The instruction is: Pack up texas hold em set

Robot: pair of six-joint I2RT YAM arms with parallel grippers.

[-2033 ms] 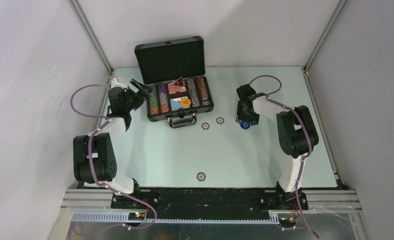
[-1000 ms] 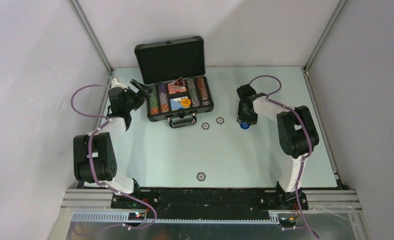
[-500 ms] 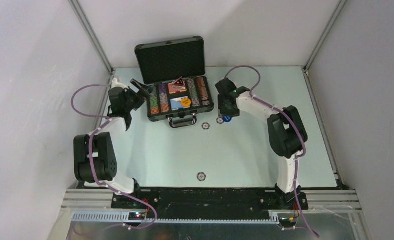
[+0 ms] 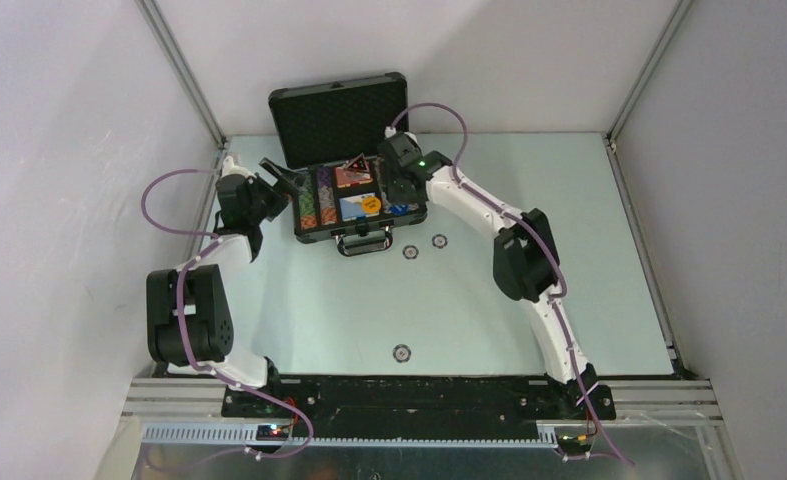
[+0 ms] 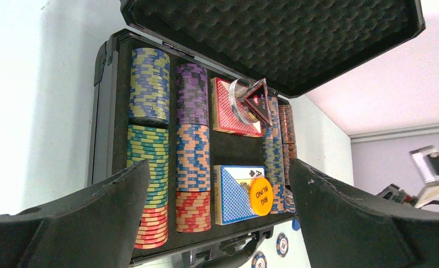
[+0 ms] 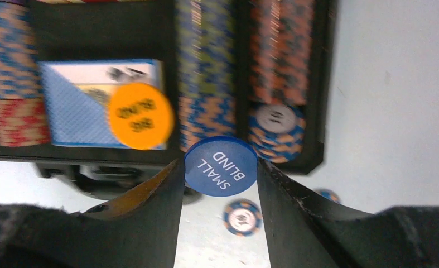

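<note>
Blue small-blind button (image 6: 221,164), pinched by its edge in the right gripper (image 6: 220,170) above the front right corner of the briefcase (image 5: 101,117), may slip or be released too soon and land outside its front wall or crooked on the chip rows (image 6: 206,72), while the left gripper (image 5: 218,167) gapes wide and empty just left of the briefcase.

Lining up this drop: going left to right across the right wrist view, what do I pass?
Blue-backed card deck → orange round BIG BLIND button → blue round SMALL BLIND button, held in the right gripper → grey-faced end chip of the orange-and-blue row → pale table.
</note>
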